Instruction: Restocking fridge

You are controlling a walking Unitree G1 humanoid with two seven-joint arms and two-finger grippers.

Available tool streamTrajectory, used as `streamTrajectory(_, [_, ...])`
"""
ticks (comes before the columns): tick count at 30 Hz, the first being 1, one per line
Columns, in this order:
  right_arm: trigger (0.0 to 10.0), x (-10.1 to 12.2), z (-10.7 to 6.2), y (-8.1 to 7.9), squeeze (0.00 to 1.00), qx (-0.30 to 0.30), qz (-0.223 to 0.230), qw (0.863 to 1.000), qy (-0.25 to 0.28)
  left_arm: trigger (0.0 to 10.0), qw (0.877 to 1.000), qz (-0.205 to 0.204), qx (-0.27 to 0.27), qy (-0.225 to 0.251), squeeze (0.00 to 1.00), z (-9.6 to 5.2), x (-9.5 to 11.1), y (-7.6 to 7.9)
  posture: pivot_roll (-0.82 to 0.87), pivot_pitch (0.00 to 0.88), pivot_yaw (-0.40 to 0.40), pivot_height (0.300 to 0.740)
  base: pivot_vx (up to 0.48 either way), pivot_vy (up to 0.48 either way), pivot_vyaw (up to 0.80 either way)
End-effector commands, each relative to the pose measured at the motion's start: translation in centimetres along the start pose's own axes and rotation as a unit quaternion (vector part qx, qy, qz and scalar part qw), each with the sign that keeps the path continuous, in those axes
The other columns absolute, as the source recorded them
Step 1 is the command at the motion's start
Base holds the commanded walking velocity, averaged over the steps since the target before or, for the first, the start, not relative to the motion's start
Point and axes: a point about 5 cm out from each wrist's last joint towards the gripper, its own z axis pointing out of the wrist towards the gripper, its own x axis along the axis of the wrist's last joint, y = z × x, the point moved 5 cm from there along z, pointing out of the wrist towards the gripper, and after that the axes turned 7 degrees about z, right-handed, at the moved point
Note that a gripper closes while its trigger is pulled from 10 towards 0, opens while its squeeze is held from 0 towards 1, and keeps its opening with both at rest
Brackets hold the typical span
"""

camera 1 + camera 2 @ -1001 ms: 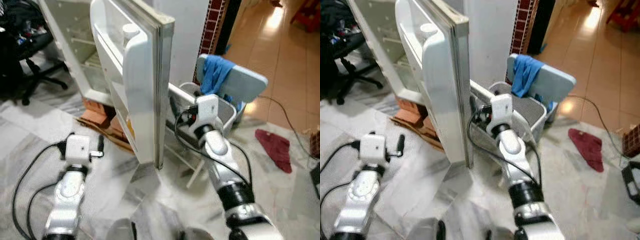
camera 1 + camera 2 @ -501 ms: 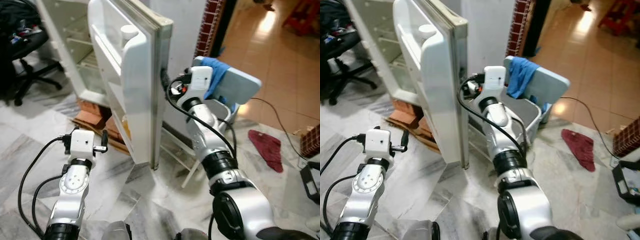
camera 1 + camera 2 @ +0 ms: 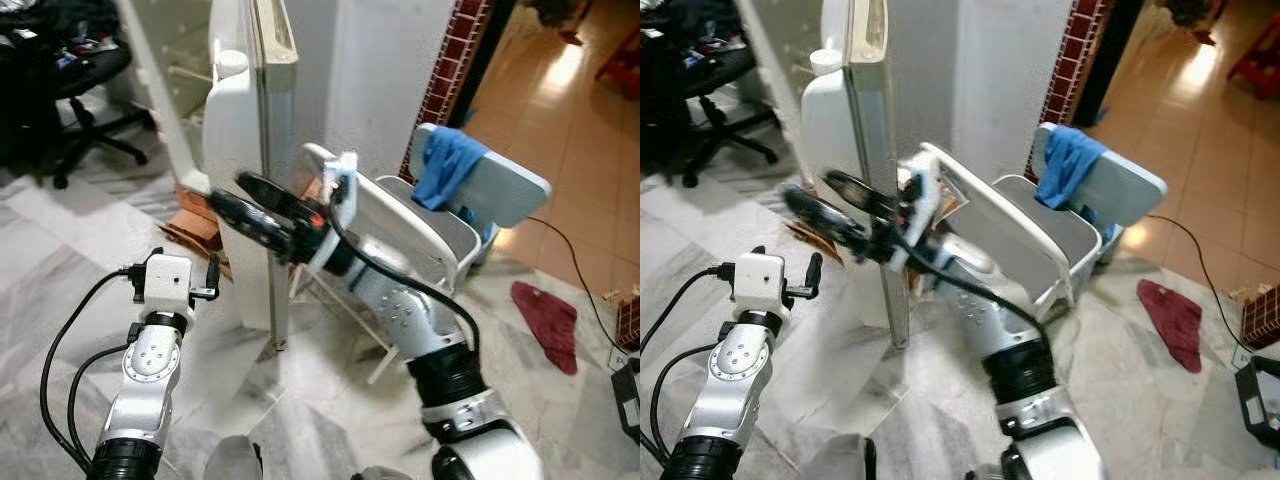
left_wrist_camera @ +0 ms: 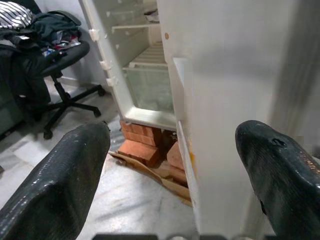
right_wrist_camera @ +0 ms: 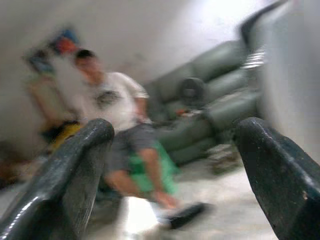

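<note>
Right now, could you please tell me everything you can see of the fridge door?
The fridge door is white, seemingly painted metal outside with a moulded plastic liner, and stands wide open, seen nearly edge-on. Its inner side carries moulded shelves, and a white bottle cap pokes up from the top one. A yellowish item stands in its lower shelf in the left wrist view. Its bottom corner hangs just above the marble floor. The right end effector, open, reaches across its edge; the open left end effector hovers beside it.

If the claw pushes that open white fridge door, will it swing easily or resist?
The open white fridge door probably swings freely, being hinged and seemingly almost empty. The fridge sits on red bricks, so a hard shove might rock it. The right claw, open beside the edge, may slip on smooth plastic.
</note>
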Motion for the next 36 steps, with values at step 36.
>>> streamTrajectory(36, [10.0,-1.3,-13.4,8.5,0.00,-0.387,-0.171,0.906,0.007,10.0,1.000,-0.021,0.022,-0.008,0.00,-0.2,-0.8,-1.9,-0.01,0.000,-0.008,0.740,0.000,0.328,0.00])
